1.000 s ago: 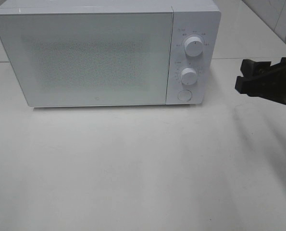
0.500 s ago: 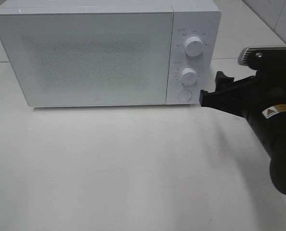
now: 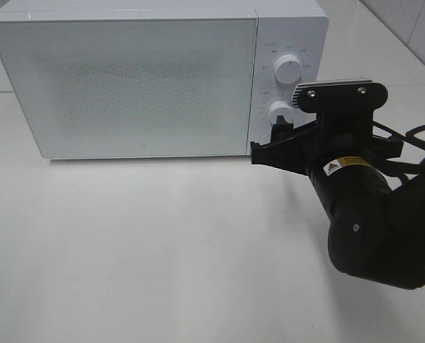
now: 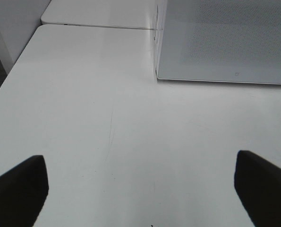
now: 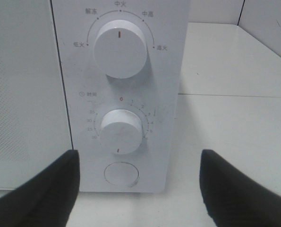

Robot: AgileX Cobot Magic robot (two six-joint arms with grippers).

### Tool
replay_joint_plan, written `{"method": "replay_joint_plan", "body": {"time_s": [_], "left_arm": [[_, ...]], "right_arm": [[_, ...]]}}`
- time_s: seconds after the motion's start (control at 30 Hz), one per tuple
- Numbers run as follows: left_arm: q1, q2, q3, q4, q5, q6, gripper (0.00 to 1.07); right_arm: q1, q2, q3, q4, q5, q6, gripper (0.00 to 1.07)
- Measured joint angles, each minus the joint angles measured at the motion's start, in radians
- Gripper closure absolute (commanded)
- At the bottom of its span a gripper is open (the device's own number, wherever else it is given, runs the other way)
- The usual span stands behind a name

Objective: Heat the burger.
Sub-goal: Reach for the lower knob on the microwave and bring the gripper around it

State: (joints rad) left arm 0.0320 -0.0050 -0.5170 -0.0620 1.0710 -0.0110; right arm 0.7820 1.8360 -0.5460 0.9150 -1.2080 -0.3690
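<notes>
The burger is out of view in every frame. A white microwave stands at the back of the table with its door shut. My right gripper is open, its dark fingers spread just in front of the lower part of the control panel. In the right wrist view the timer knob and the round button lie between them. My left gripper is open and empty over bare table, facing the microwave's lower left corner.
The upper power knob sits above the timer knob on the microwave's right side. The white tabletop spreads in front of the microwave. A table edge drops off in the left wrist view.
My right arm has come in from the right edge leftward, up to the microwave's control panel, and now covers the round button in the high view. The door stays shut.
</notes>
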Motion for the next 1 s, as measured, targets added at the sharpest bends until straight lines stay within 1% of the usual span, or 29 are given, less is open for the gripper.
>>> {"method": "replay_joint_plan", "body": {"time_s": [0.07,0.23,0.43,0.5,0.7,0.77,1.0], "left_arm": [[0.000,0.000,0.000,0.000,0.000,0.000,0.06],[0.000,0.000,0.000,0.000,0.000,0.000,0.06],[0.000,0.000,0.000,0.000,0.000,0.000,0.06],[0.000,0.000,0.000,0.000,0.000,0.000,0.06],[0.000,0.000,0.000,0.000,0.000,0.000,0.06],[0.000,0.000,0.000,0.000,0.000,0.000,0.06],[0.000,0.000,0.000,0.000,0.000,0.000,0.06]], "right_arm": [[0.000,0.007,-0.010,0.000,0.000,0.000,0.36],[0.000,0.071,-0.085,-0.002,0.000,0.000,0.36],[-0.011,0.100,-0.122,-0.011,0.000,0.000,0.36],[-0.042,0.137,-0.155,-0.038,-0.002,0.001,0.36],[-0.071,0.166,-0.189,-0.078,-0.001,0.006,0.36],[-0.100,0.184,-0.219,-0.103,-0.001,0.028,0.36],[-0.128,0.223,-0.255,-0.111,-0.002,0.042,0.36]]}}
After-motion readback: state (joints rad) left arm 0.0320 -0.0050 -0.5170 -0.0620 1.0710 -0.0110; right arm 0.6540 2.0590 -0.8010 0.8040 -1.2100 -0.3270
